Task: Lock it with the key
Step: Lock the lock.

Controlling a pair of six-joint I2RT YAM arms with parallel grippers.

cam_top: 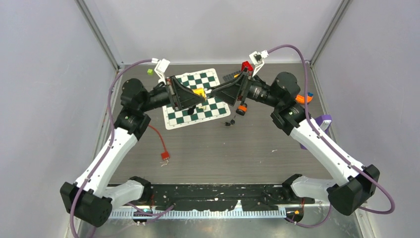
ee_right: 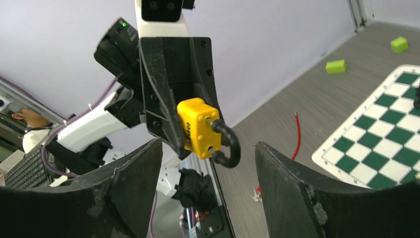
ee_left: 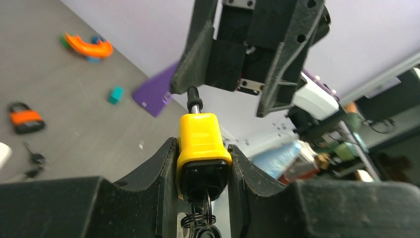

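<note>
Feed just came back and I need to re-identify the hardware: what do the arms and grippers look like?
The left arm and right arm have white link shells between bulky black joint housings, a purple cable along each, and a white camera mount at each wrist. The left gripper and right gripper are matte black, with broad wedge-shaped fingers, scuffed at the edges.

Looks like a robotics lab: test cell boxed in by plain pale panels [cam_top: 208,29] on metal posts [cam_top: 99,34], two cabled arms [cam_top: 116,148] bolted at the edge of a grey surface [cam_top: 223,158] strewn with small props [cam_top: 241,109]. Beyond the cell, a person [ee_right: 30,119] at a keyboard [ee_right: 22,173], plus cluttered benches [ee_left: 341,158].
</note>
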